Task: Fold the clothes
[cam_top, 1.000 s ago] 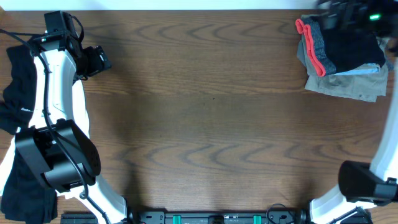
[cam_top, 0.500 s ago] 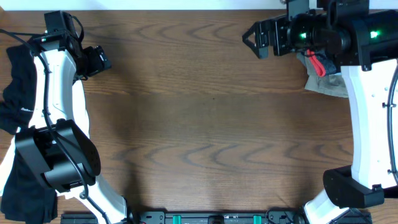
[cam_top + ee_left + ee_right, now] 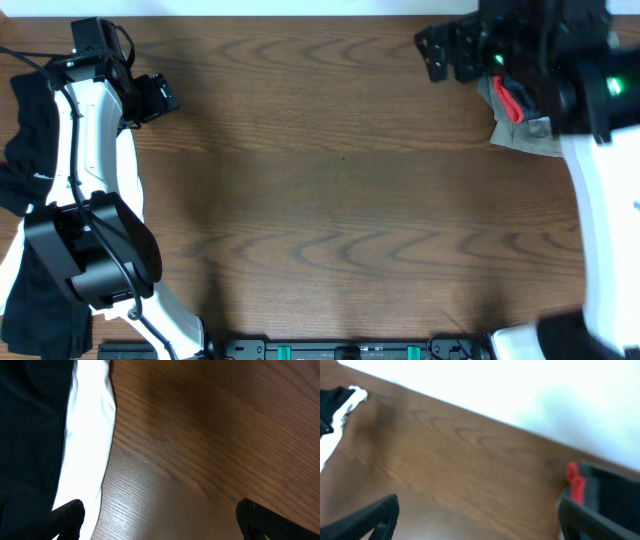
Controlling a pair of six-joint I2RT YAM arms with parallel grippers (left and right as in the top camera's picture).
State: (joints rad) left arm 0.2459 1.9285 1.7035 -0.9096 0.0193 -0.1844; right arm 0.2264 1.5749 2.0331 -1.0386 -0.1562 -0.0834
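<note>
The clothes lie in two places. A folded stack (image 3: 523, 131) sits at the table's far right corner, its coral-red edge (image 3: 510, 100) and taupe bottom layer showing from under my right arm. Unfolded black garments (image 3: 24, 128) lie on the table at the left beside my left arm. My right gripper (image 3: 433, 52) hovers open just left of the stack; the right wrist view shows the red edge (image 3: 574, 484) by its right finger (image 3: 600, 517). My left gripper (image 3: 162, 96) is open and empty over bare wood near the far left corner, with black cloth (image 3: 27, 430) to its left.
The wooden table (image 3: 330, 190) spreads between the two arms. More black cloth (image 3: 40, 300) lies at the near left. The table's far edge runs close behind both grippers, with bright floor (image 3: 87, 435) beyond it.
The right arm has swung in from the right over the folded stack, covering most of it, then drawn back slightly rightward. The left arm has stayed still.
</note>
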